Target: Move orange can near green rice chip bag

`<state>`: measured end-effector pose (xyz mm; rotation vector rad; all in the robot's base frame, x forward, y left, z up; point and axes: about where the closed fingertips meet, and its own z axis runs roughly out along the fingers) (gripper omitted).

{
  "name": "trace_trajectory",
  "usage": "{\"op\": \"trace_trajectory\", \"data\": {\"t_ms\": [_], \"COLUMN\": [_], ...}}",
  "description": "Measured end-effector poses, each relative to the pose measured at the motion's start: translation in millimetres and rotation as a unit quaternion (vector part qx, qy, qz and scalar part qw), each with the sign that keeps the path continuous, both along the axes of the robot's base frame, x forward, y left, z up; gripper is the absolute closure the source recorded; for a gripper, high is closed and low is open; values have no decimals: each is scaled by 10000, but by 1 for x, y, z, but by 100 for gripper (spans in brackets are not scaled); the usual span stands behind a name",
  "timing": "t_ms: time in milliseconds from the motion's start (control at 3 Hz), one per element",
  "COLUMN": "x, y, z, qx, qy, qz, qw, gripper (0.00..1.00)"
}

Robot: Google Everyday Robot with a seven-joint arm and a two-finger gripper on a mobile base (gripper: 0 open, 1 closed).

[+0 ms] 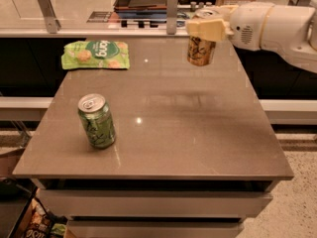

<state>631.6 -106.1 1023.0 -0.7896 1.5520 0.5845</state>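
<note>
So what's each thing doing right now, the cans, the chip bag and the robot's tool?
orange can: upright, held in the air above the table, far right side.
tool: shut on the orange can's top, above the table's far right.
green can: standing upright on the table, front left, nothing touching it.
green rice chip bag: lying flat at the table's far left corner.

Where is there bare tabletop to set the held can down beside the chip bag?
The claw, over the far right of the table, holds the orange can aloft. Bare top lies right of the green rice chip bag, and across the middle and near right. The near left is taken by the green can.
</note>
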Motion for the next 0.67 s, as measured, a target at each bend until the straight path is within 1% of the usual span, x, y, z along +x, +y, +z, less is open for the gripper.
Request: {"op": "trace_trajectory", "data": {"t_ms": [333, 667], "x": [46, 79], "y": [20, 45], "z": [11, 12], "qx": [-134, -322], "qy": [-97, -266], "qz": [-27, -139], "qw": [9999, 9990], "gripper": [100, 100]}}
